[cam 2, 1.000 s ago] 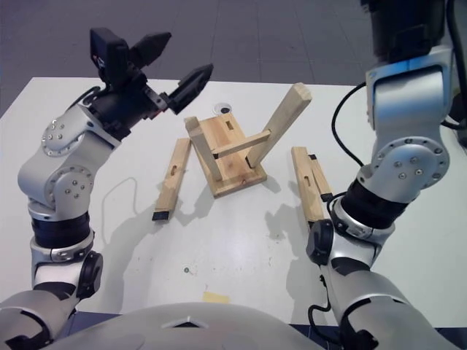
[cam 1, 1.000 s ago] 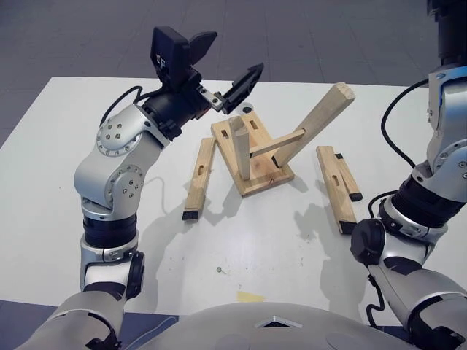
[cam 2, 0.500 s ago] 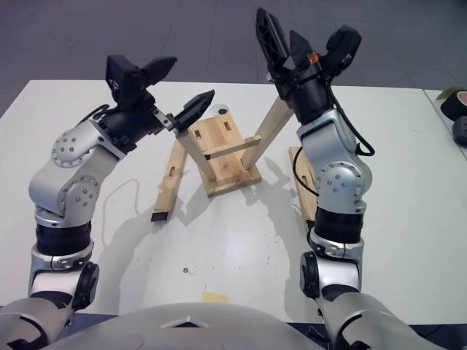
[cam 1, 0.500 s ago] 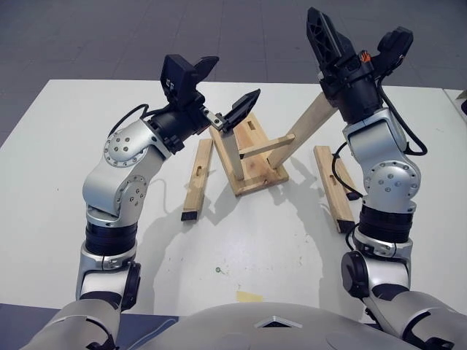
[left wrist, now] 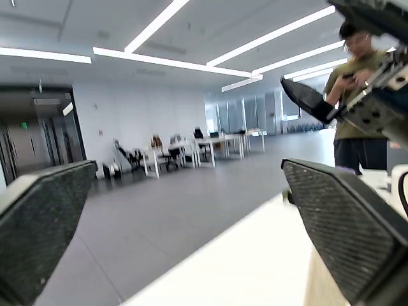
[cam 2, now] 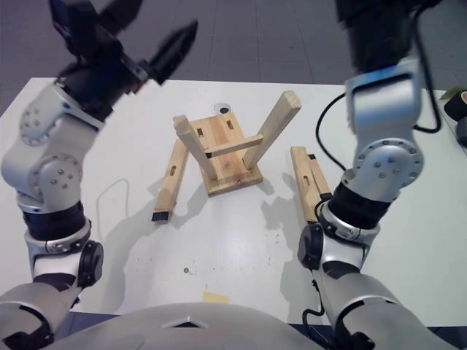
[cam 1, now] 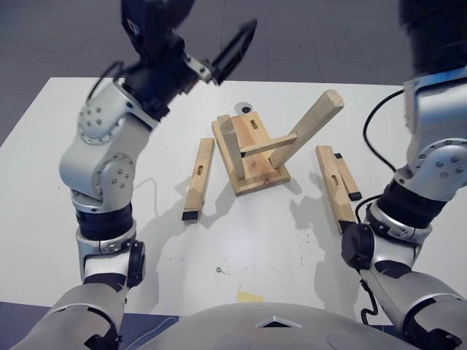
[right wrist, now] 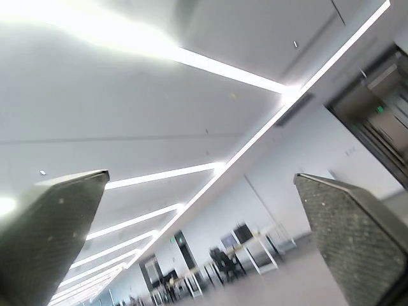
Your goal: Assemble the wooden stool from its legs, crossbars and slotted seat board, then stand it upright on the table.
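Observation:
The slotted seat board (cam 1: 254, 162) lies flat on the white table (cam 1: 66, 146). Two legs stand in it, a short upright one (cam 1: 233, 144) and a long tilted one (cam 1: 315, 122), joined by a crossbar (cam 1: 268, 146). A loose slotted leg (cam 1: 198, 176) lies left of the board. Another loose leg (cam 1: 333, 186) and a dark-tipped bar (cam 1: 348, 179) lie to its right. My left gripper (cam 2: 166, 16) is open, high above the table's far left, clear of the stool. My right gripper (right wrist: 197, 217) is open and empty, pointing at the ceiling, its arm (cam 1: 430, 146) raised.
A round hole (cam 1: 244, 108) is in the table just behind the board. A small screw (cam 1: 218, 270) and a yellow scrap (cam 1: 249, 297) lie near the front edge. Dark items (cam 2: 460, 117) sit at the far right edge.
My left gripper has lifted up and away from the short leg. My right gripper, half a second ago above the tilted leg, has swung up out of the head views. The wooden parts lie as before.

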You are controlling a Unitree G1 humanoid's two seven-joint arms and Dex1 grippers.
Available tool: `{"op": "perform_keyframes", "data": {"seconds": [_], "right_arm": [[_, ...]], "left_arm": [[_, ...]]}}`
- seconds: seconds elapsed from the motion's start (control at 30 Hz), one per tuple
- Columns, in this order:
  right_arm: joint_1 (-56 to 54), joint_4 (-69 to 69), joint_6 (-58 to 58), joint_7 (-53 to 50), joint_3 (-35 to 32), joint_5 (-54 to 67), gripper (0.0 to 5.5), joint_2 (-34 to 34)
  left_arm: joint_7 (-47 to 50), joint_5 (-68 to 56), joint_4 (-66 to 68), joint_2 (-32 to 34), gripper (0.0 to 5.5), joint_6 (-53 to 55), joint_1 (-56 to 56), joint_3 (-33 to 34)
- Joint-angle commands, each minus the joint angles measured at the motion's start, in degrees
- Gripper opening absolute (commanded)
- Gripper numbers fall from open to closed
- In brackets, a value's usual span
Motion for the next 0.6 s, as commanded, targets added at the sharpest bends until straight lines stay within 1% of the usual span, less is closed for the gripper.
{"op": "perform_keyframes", "data": {"seconds": [0.03,0.1,0.17,0.2,0.23,0.4,0.6], "right_arm": [[6.30,1.43,1.71,1.33,3.66,-2.06,5.40,1.02],[15.21,8.53,2.43,2.97,10.45,-10.95,5.40,2.76],[23.89,15.36,1.34,7.38,19.70,-21.64,5.40,2.28],[26.69,16.08,0.47,9.88,22.77,-25.08,5.40,1.92],[28.27,15.97,-0.11,10.99,23.84,-26.44,5.40,2.38],[26.82,14.42,-1.77,11.91,21.15,-25.88,5.40,4.99],[24.65,12.37,-3.03,12.02,18.26,-24.70,5.40,6.97]], "left_arm": [[-1.33,-1.12,-1.12,1.02,5.39,2.53,2.23,-2.38],[-4.07,3.83,2.43,1.96,5.39,1.12,9.77,-9.28],[-5.45,10.91,9.17,2.96,5.39,-2.40,16.26,-16.43],[-6.16,13.55,11.04,3.55,5.39,-4.07,18.14,-18.78],[-6.67,15.37,11.81,3.98,5.39,-5.41,19.24,-20.21],[-5.28,13.86,10.84,1.25,5.39,-6.85,19.27,-19.15],[-1.78,11.72,11.97,-1.69,5.39,-7.20,14.56,-14.13]]}}
